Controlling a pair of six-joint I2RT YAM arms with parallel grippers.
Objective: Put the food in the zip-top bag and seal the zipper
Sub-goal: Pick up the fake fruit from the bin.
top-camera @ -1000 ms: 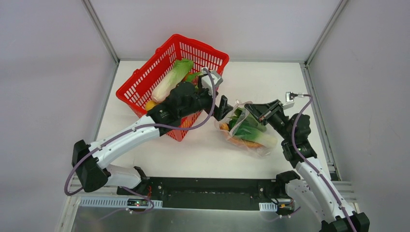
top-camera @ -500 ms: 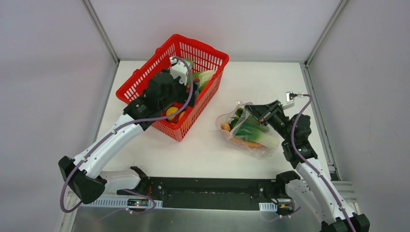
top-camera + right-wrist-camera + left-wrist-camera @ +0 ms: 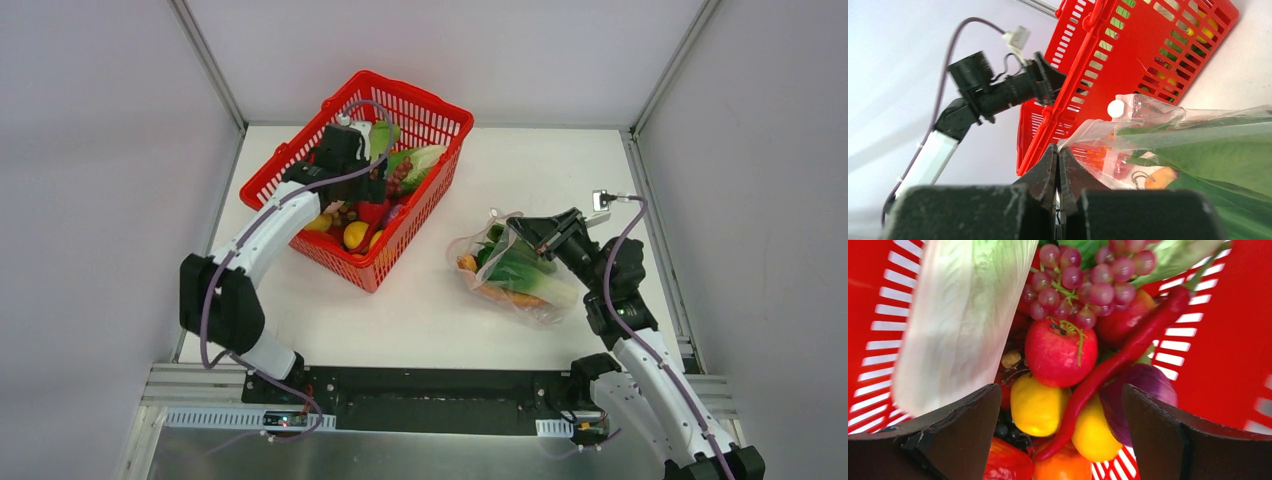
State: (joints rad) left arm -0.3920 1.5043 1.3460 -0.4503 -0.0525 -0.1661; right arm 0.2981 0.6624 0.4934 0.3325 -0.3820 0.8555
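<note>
The clear zip-top bag [image 3: 535, 300] lies on the table right of centre, with bok choy [image 3: 528, 277], green leaves and an orange bun [image 3: 500, 296] inside. My right gripper [image 3: 522, 232] is shut on the bag's mouth edge; the right wrist view shows the film pinched between its fingertips [image 3: 1058, 150], with the zipper's white slider [image 3: 1116, 108] just beyond. My left gripper [image 3: 1060, 390] is open and empty, hovering over the red basket [image 3: 300, 165], above a lemon [image 3: 1038, 402], a red apple [image 3: 1060, 352] and a red chili [image 3: 1130, 352].
The basket [image 3: 1228, 340] also holds grapes [image 3: 1083, 280], a purple onion [image 3: 1148, 385], a large pale cabbage [image 3: 963, 315] and a second yellow fruit [image 3: 1095, 432]. It stands at the table's back left. Grey walls close in left, right and behind.
My left arm swung from beside the bag's mouth back to the left and now hangs over the basket with its jaws open. The right gripper and bag stayed put.
</note>
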